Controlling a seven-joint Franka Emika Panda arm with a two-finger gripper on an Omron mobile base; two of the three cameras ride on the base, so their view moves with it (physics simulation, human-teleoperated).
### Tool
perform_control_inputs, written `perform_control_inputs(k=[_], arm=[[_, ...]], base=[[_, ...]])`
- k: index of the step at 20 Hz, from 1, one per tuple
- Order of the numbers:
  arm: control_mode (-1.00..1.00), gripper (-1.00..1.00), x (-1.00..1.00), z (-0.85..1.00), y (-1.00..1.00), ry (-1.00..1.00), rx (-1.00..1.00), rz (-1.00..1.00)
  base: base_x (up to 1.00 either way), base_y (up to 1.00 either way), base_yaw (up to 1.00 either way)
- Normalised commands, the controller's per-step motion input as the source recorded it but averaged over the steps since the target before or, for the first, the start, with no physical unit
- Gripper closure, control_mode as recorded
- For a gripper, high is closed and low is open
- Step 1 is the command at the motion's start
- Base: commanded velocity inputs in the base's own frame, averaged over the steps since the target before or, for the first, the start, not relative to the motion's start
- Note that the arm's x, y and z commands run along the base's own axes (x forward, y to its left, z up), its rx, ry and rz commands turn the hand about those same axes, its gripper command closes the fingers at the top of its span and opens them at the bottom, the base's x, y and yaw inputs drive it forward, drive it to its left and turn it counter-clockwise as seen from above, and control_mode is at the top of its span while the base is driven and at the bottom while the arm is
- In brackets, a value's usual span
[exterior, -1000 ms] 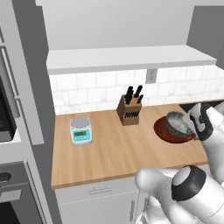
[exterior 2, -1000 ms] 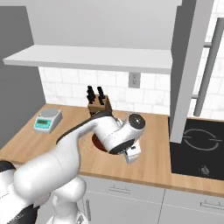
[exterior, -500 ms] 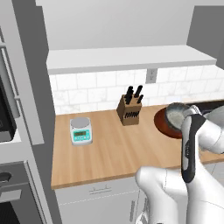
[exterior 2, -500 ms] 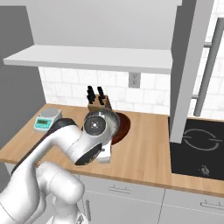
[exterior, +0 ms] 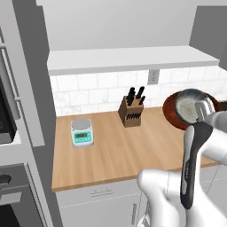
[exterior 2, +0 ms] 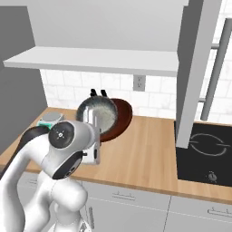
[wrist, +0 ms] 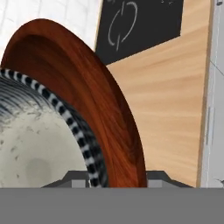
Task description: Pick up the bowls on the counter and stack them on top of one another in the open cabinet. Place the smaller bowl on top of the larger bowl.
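The smaller bowl (exterior: 189, 107), dark grey with a pale speckled inside, lies nested in the larger bowl (exterior: 170, 113), which is reddish-brown. Both are tipped on edge in the air above the counter (exterior: 124, 150), below the open cabinet's white ledge (exterior: 128, 60). My gripper (exterior: 202, 110) is shut across their two rims together. From the right, the smaller bowl (exterior 2: 99, 114) faces the camera in front of the larger bowl (exterior 2: 123, 117), with my gripper (exterior 2: 93, 123) at its lower edge and the ledge (exterior 2: 99, 59) overhead. In the hand view both rims, the larger bowl (wrist: 87, 100) and the smaller bowl (wrist: 30, 148), run down into my gripper (wrist: 116, 180).
A knife block (exterior: 132, 113) stands against the tiled wall and a white kitchen scale (exterior: 82, 132) sits left of it. A black cooktop (exterior 2: 206, 149) lies at the counter's right end, behind a tall grey panel (exterior 2: 195, 68). The oven unit (exterior: 13, 133) bounds the left.
The nested bowls have come up off the counter and tipped from lying flat to standing on edge. The arm has swung up and back from the wall with them.
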Motion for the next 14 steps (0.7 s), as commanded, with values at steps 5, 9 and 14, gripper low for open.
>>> perform_control_inputs(k=[5, 9, 14], arm=[[-1.0, 1.0, -0.22, 1.0, 0.0, -0.13, 0.02, 0.0], [-1.0, 1.0, -0.11, 1.0, 0.0, -0.14, 0.06, 0.0], [-1.0, 1.0, -0.03, 1.0, 0.0, -0.08, 0.08, 0.0]], base=[[0.0, 0.0, 0.0], [0.0, 0.0, 0.0], [0.0, 0.0, 0.0]])
